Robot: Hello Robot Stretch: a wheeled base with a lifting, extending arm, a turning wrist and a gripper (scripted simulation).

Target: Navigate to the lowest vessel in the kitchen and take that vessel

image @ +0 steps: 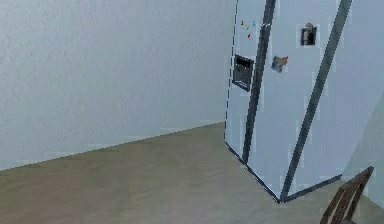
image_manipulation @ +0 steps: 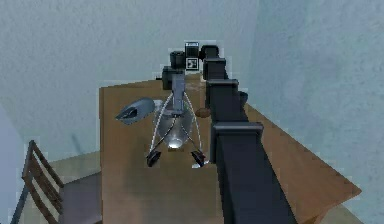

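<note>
One grey vessel (image_manipulation: 135, 112) lies on the tabletop (image_manipulation: 290, 175) just beside my gripper (image_manipulation: 175, 158); arm (image_manipulation: 235, 140) reaches out over the wood, presumably to get at it. Another pale shape (image_manipulation: 178, 135) sits at the gripper's far end: cannot tell whether I hold anything.

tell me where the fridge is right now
The fridge stands on the forward view's right, against the far white wall, with a wooden chair at the bottom right corner just in front of it.
</note>
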